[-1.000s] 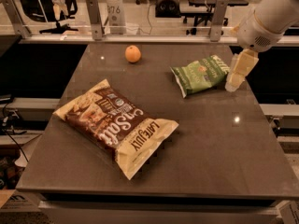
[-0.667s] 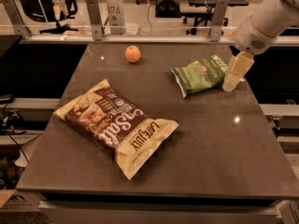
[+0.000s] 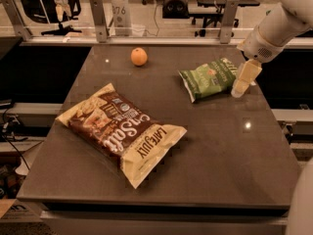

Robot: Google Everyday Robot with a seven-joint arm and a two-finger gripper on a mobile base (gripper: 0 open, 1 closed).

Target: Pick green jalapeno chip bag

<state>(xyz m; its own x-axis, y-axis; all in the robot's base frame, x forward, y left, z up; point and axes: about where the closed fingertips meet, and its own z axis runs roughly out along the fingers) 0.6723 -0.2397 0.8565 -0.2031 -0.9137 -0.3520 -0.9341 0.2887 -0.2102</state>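
Observation:
The green jalapeno chip bag [image 3: 209, 78] lies flat on the dark table [image 3: 195, 151] at the back right, a small crinkly green bag with white edges and a small orange-red mark. My gripper [image 3: 243, 80] hangs from the white arm at the bag's right end, its pale fingers pointing down, just beside or touching the bag's right edge. It holds nothing that I can see.
A large brown and cream "Late July" bag [image 3: 122, 131] lies at the left middle of the table. An orange [image 3: 139, 56] sits at the back. Metal rail posts [image 3: 98, 18] stand behind the table's far edge. The table's right edge is near the gripper.
The gripper has shifted slightly down and to the left, closer to the green bag's right end. The bags and the orange have not moved.

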